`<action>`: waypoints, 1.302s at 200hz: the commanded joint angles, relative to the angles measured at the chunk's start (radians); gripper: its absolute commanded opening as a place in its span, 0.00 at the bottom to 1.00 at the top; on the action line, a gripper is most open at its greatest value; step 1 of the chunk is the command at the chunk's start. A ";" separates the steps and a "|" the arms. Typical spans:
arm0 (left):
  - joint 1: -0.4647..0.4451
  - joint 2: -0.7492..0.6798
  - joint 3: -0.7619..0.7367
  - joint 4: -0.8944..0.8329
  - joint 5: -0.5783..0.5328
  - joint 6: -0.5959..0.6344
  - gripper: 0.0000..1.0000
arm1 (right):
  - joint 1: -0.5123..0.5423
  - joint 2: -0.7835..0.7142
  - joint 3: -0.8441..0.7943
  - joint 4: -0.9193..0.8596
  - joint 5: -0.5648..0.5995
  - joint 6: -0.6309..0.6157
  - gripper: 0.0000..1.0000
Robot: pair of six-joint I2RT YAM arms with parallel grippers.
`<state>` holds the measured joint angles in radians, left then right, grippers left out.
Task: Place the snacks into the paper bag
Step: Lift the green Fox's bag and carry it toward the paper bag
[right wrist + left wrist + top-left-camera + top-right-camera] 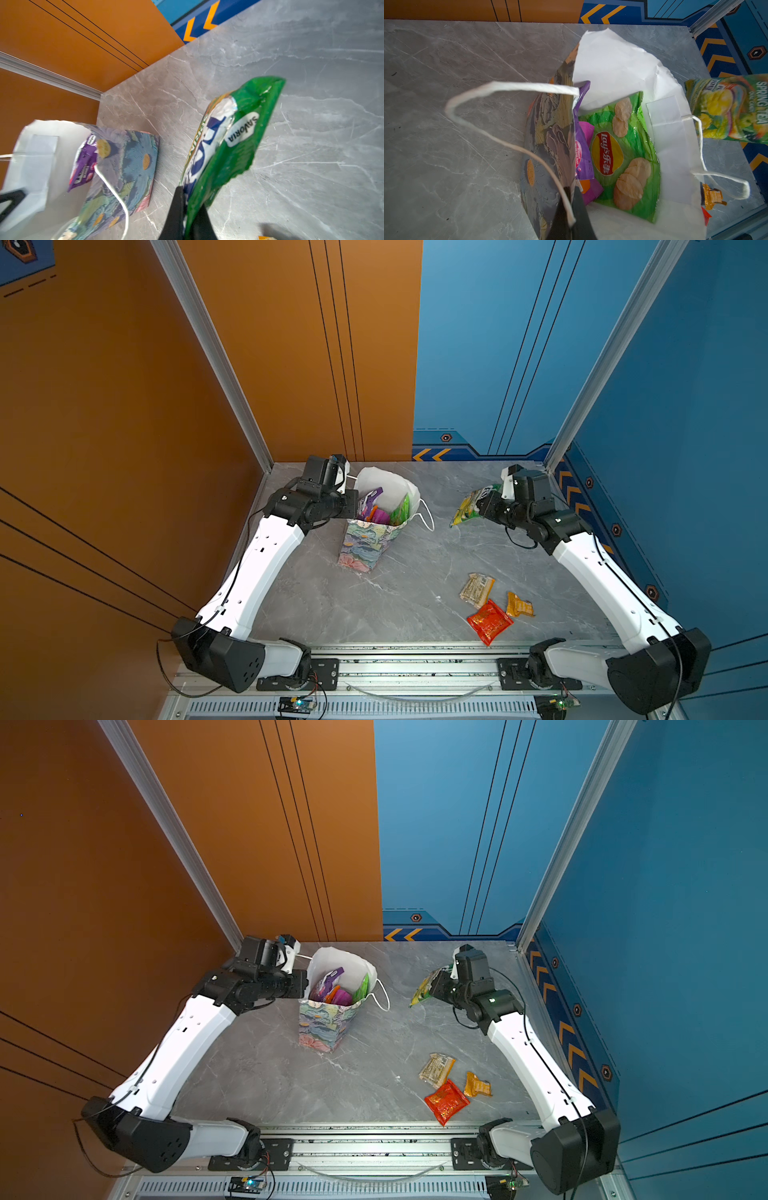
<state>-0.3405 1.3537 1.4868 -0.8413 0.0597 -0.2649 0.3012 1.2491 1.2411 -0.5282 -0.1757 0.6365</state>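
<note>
Right claw (187,209) is clamped on one edge of the yellow-green Fox's packet (228,145), which hangs clear of the bench (395,605). Left claw (571,201) is closed on the rim of the paper bag (365,543), pinching the wall so the mouth stands open. The bag stands between the two claws, hard against the left one and apart from the right one, with bare bench in the gap. Inside it, just beyond the left claw, sit a green Lay's packet (623,155) and a purple packet (582,158). Judgement: the step in hand is carrying the held packet over the mouth. To do it well, the right claw should travel high enough for the packet's hanging end to clear the bag's rim, then release only once it is over the white interior. The cord handle (428,514) droops on the side facing the right claw and could snag. A rim strike could tip the bag despite the left claw's hold. A tan packet (476,590), a red packet (489,621) and an orange packet (519,605) lie behind the right claw, toward its arm's base, not yet bagged.
</note>
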 commanded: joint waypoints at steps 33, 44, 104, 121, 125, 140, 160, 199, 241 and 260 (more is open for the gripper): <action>0.003 -0.027 0.004 0.034 0.008 0.015 0.04 | 0.062 -0.020 0.207 -0.023 0.068 -0.044 0.00; 0.003 -0.026 0.004 0.034 0.009 0.015 0.04 | 0.078 -0.010 0.238 -0.024 0.075 -0.046 0.00; 0.004 -0.028 0.004 0.034 0.007 0.015 0.04 | 0.199 0.078 0.426 -0.032 0.111 -0.082 0.00; 0.004 -0.028 0.004 0.034 0.005 0.015 0.04 | 0.241 0.108 0.472 -0.033 0.117 -0.093 0.00; 0.004 -0.027 0.003 0.034 0.005 0.015 0.04 | 0.251 0.114 0.481 -0.033 0.119 -0.096 0.00; 0.002 -0.028 0.003 0.034 0.007 0.015 0.04 | 0.289 0.134 0.508 -0.032 0.125 -0.101 0.00; 0.004 -0.029 0.003 0.034 0.006 0.015 0.04 | 0.341 0.160 0.534 -0.030 0.130 -0.111 0.00; 0.004 -0.028 0.005 0.033 0.010 0.015 0.04 | 0.419 0.206 0.549 -0.031 0.133 -0.123 0.00; 0.003 -0.027 0.004 0.034 0.006 0.015 0.04 | 0.476 0.257 0.595 -0.030 0.125 -0.123 0.00; 0.004 -0.028 0.004 0.034 0.008 0.015 0.04 | 0.495 0.281 0.601 -0.024 0.119 -0.120 0.00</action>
<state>-0.3405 1.3537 1.4868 -0.8410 0.0597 -0.2649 0.7757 1.5127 1.7973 -0.5846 -0.0662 0.5381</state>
